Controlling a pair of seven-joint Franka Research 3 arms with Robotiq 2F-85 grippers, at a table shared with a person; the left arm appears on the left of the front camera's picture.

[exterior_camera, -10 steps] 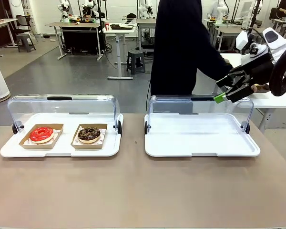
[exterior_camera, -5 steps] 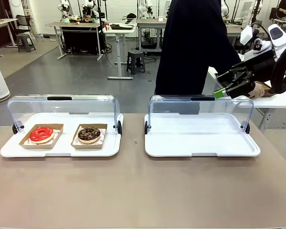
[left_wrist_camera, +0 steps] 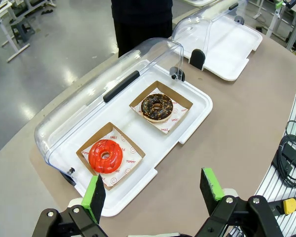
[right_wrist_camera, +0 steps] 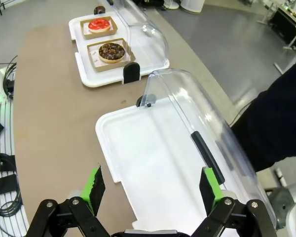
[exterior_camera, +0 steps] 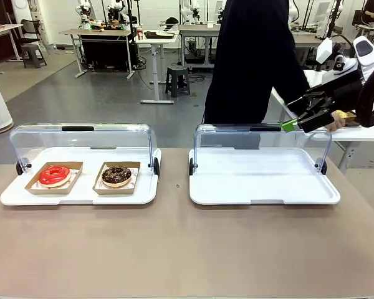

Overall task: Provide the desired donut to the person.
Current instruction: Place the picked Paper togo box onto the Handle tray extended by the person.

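A red-glazed donut [exterior_camera: 54, 175] and a chocolate donut [exterior_camera: 116, 175] lie in cardboard boxes on the left white tray [exterior_camera: 81, 196], under its raised clear lid. The left wrist view looks down on the red donut [left_wrist_camera: 105, 155] and the chocolate donut [left_wrist_camera: 157, 107], with my left gripper [left_wrist_camera: 153, 190] open high above the table. My right gripper [exterior_camera: 302, 118] hangs open and empty above the back right corner of the bare right tray [exterior_camera: 262, 187]. The person [exterior_camera: 255, 62] in a dark top stands behind that tray, one hand [exterior_camera: 336, 118] close behind my right gripper.
The right tray's clear lid [right_wrist_camera: 197, 128] stands raised along its far edge, under my right gripper [right_wrist_camera: 152, 186]. Bare brown table [exterior_camera: 187, 249] spreads in front of both trays. Cables [left_wrist_camera: 291, 158] lie past the table edge. Work tables and a stool [exterior_camera: 177, 78] stand farther back.
The person has shifted to the right behind the right tray. My right arm has stayed almost still, its gripper still open. The donuts have not moved.
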